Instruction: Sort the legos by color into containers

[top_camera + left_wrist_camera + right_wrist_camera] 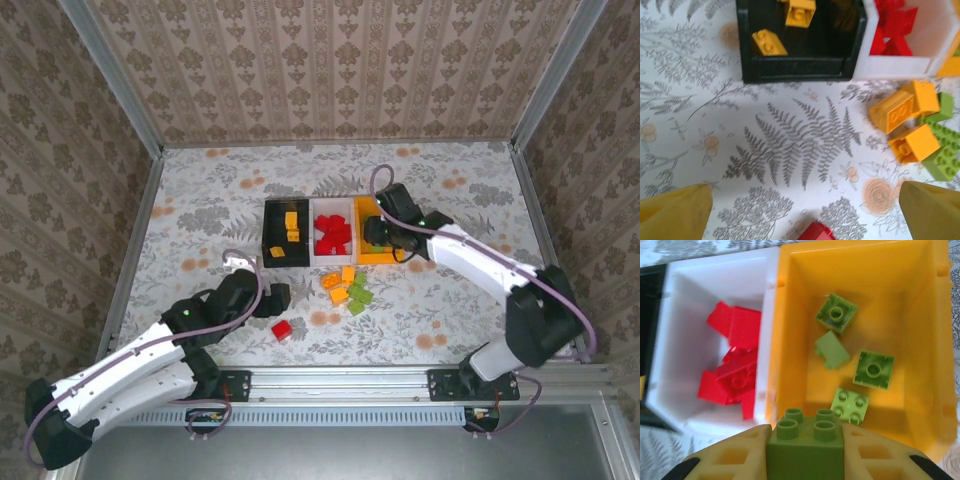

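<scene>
While right jaws clamp green lego (805, 452) over orange-yellow bin (920, 340), left jaws gape, red lego (815, 232) on table nearby.

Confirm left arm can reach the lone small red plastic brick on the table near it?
Probably yes. The left gripper is open, and the small red plastic brick lies on bare table just beside it, with nothing between.

A left bin (267, 235), middle bin (332, 203) and right bin (378, 259) stand touching in a row at mid counter (200, 200), with bricks (331, 236) inside each. A heap of loose bricks (347, 288) lies just before the middle and right bins; a lone brick (283, 329) lies nearer, to the left
</scene>
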